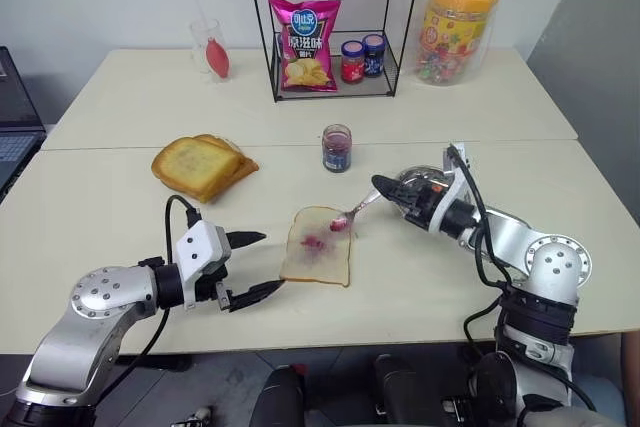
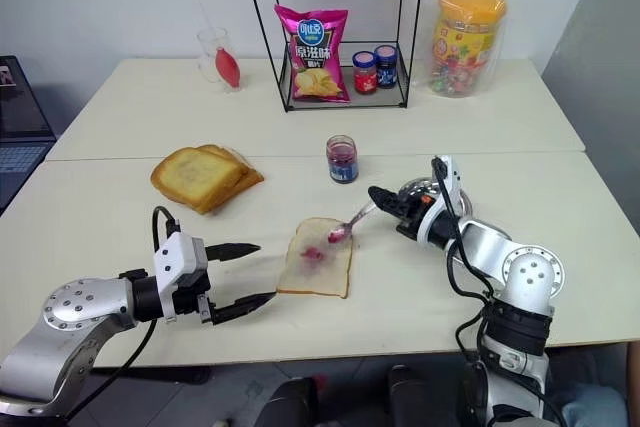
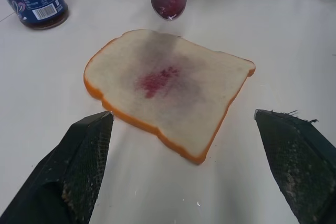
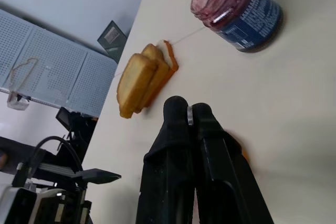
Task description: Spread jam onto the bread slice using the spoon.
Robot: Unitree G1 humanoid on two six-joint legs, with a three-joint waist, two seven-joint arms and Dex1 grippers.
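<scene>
Bread slice: the bread slice point(image 1: 318, 245) lies flat on the table point(image 1: 120, 197), pale with a thin tan crust and a small purplish-red smear near its middle.
Left gripper: the left gripper point(image 1: 255, 265) hangs just off the slice's near left corner, its two black fingers spread wide and holding nothing — in the left wrist view the slice sits beyond the tips, in the gap between the two fingers point(image 3: 84, 156), and apart from both.
Right gripper: the right gripper point(image 1: 385, 188) reaches in from the right, its fingers pressed together on the spoon's handle; the right wrist view shows a sliver of metal pinched between the two tips.
Spoon: the spoon point(image 1: 354, 213) slants down from those fingers toward the slice, its bowl over the far right corner of the bread; whether the bowl touches the crust I cannot tell.
Jam: jam point(image 3: 168, 1) coats the spoon's bowl, glossy and dark; more of it shows inside the open jam jar point(image 1: 337, 148).
Jam jar: stands upright beyond the slice, well apart from both grippers.
Toast: a stack of golden-brown toasted slices point(image 1: 200, 166) lies to the left of the jar — beyond the left gripper.
</scene>
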